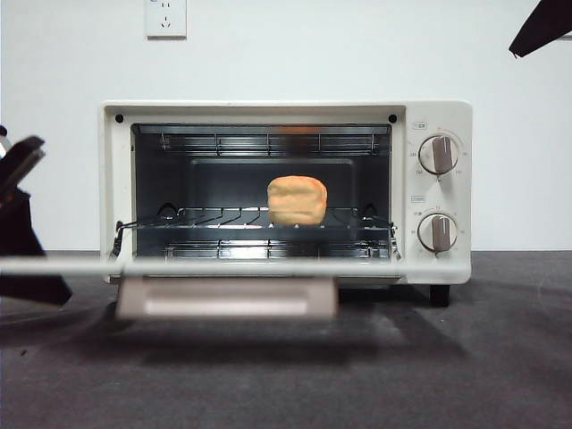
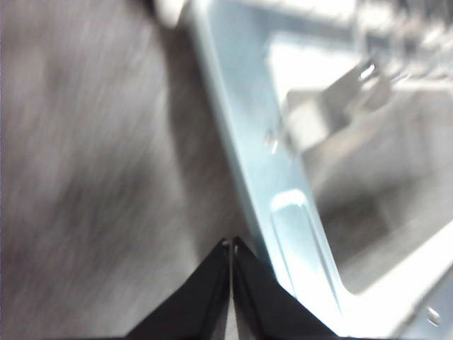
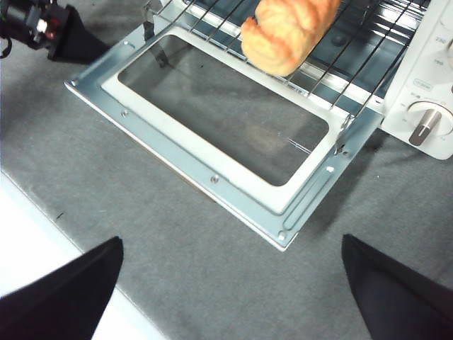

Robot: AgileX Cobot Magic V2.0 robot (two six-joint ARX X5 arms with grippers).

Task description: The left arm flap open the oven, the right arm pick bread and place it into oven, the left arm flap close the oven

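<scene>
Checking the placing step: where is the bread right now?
In the front view the bread sits on the wire rack inside the open oven, right of centre, nearer the knobs.

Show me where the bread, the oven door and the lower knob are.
bread (image 1: 297,199): front view, middle of its golden face, on the wire rack.
oven door (image 3: 212,178): right wrist view, metal frame along its near edge, folded down flat.
lower knob (image 1: 437,232): front view, centre of its grey grip.
</scene>
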